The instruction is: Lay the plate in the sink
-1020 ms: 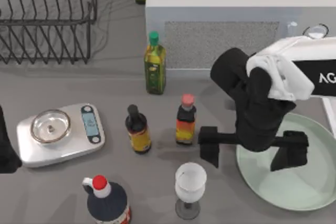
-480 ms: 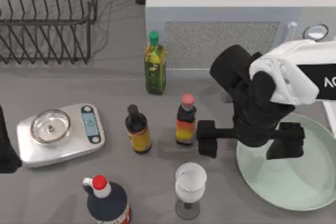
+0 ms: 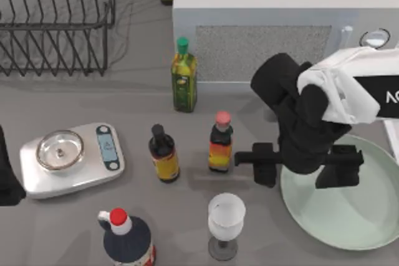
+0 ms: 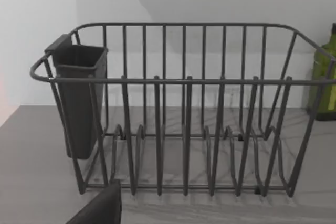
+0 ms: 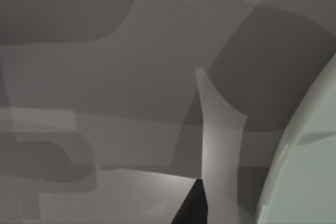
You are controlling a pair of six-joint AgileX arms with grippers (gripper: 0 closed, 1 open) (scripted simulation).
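Note:
The pale mint-green plate (image 3: 355, 216) lies flat on the grey counter at the front right. My right gripper (image 3: 302, 166) hangs over its left rim, open. One black finger (image 3: 265, 164) is outside the rim and the other sits above the plate's inner surface. In the right wrist view the plate's edge (image 5: 310, 171) curves past a dark fingertip (image 5: 191, 205). A strip of the sink's white rim (image 3: 394, 138) shows at the right edge, just behind the plate. My left arm (image 3: 6, 175) is parked at the left edge.
A sauce bottle (image 3: 220, 142), a dark bottle (image 3: 163, 154) and a wine glass (image 3: 225, 223) stand just left of the plate. Behind are an oil bottle (image 3: 183, 76) and the white microwave (image 3: 274, 23). A scale (image 3: 72, 159) and wire rack (image 3: 56, 20) sit left.
The right gripper's fingers have drawn closer together, the outer one sliding right toward the plate's rim. The plate and the left arm have not moved.

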